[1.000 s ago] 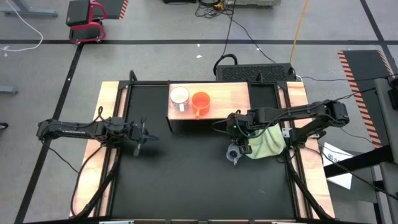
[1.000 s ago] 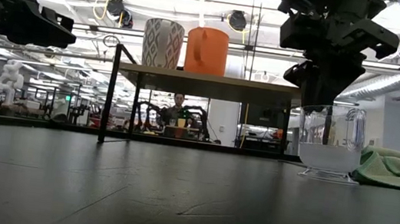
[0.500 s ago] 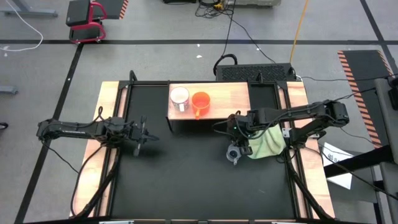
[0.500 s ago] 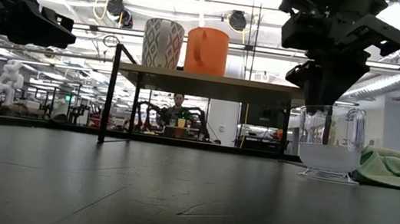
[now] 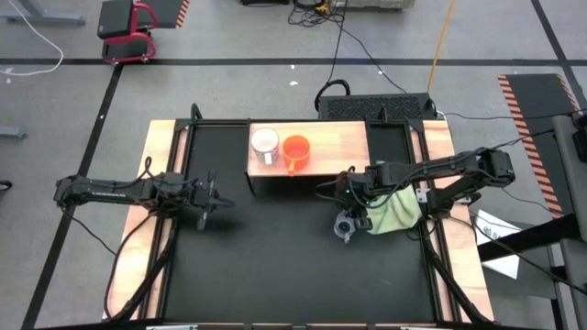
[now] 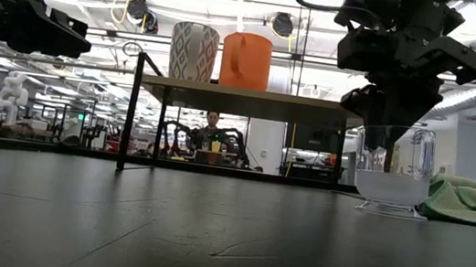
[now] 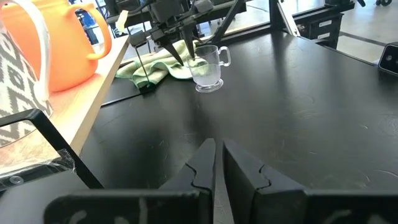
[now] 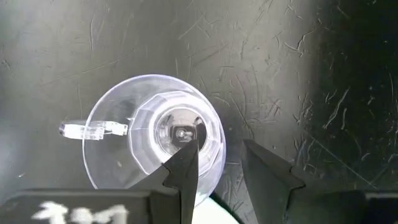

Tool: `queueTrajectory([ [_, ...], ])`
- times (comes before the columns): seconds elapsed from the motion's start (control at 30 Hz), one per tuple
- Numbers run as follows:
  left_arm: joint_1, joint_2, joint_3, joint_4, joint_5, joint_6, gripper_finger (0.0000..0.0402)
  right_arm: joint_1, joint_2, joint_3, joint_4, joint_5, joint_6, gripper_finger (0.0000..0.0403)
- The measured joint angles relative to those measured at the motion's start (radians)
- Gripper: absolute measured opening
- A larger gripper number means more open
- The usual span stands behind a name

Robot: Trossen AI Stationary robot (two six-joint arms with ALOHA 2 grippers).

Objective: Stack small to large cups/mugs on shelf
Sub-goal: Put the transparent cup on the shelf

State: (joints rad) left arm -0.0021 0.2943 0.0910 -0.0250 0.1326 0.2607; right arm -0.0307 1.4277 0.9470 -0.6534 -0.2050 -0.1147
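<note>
While two mugs top the shelf, right tool straddles one glass cup's rim, unclenched.

Two slim dark arms with black cables and pointed jaws.

Two mugs, one glass cup

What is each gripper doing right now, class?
Left gripper: shut, holding nothing, off to the table's left side.
Right gripper: open, fingers straddling the clear glass cup's rim.
</note>
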Motion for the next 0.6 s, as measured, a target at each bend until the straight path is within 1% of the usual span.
queueTrajectory([
  [0.1, 0.000, 0.000, 0.000, 0.000, 0.000, 0.000, 0.0033, 0.000, 0.000, 0.000, 0.000, 0.001, -0.007, 0.0108],
  [0.17, 0.000, 0.000, 0.000, 0.000, 0.000, 0.000, 0.0033, 0.000, 0.000, 0.000, 0.000, 0.001, -0.012, 0.0094],
  [0.4, 0.000, 0.000, 0.000, 0.000, 0.000, 0.000, 0.0033, 0.000, 0.000, 0.000, 0.000, 0.002, -0.026, 0.0013],
  [0.47, 0.000, 0.000, 0.000, 0.000, 0.000, 0.000, 0.0033, -0.001, 0.000, 0.000, 0.004, 0.003, -0.028, 0.0005],
  [0.6, 0.000, 0.000, 0.000, 0.000, 0.000, 0.000, 0.0033, -0.001, 0.000, 0.004, 0.031, 0.003, -0.026, 0.0004],
])
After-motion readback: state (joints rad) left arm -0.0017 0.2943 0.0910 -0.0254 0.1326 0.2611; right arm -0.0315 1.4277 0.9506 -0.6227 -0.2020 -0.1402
